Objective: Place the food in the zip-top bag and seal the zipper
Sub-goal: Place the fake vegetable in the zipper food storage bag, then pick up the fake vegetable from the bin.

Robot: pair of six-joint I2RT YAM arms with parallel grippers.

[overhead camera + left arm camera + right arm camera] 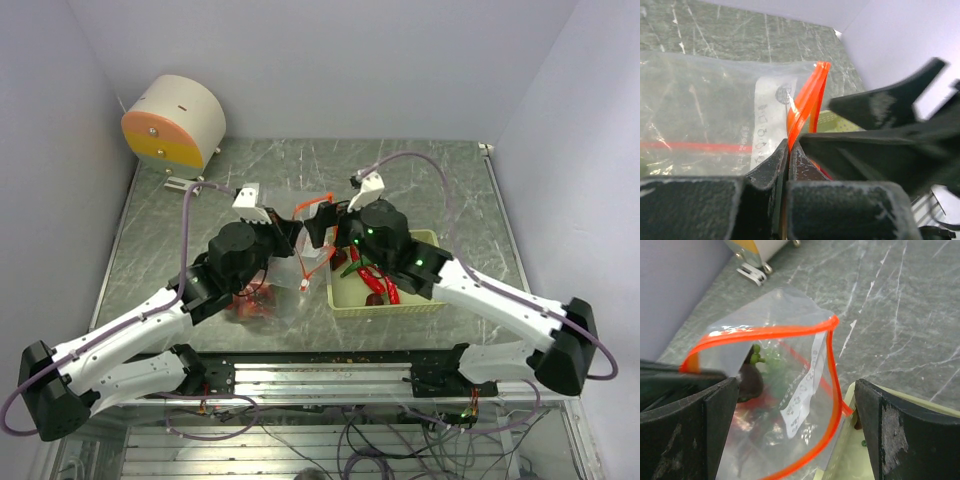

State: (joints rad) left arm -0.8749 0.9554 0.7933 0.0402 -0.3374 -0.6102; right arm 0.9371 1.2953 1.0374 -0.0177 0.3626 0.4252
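The left gripper (788,150) is pinching the zipper (807,100), holding up one lip of the zip-top bag (293,265) in the middle of the table (170,220). A dark purple piece (750,382) is lying inside. The right gripper (795,395) is hanging wide open at the bag's mouth, gripping nothing. I think filling is going on. Red chili peppers (378,282) are waiting in the basket (390,308) at 3 o'clock from the bag, so next the right gripper needs to grab one. The table is looking like grey-green stone. White walls (350,70) are standing around, and a round white-and-orange box (175,125) is sitting at 10 o'clock.
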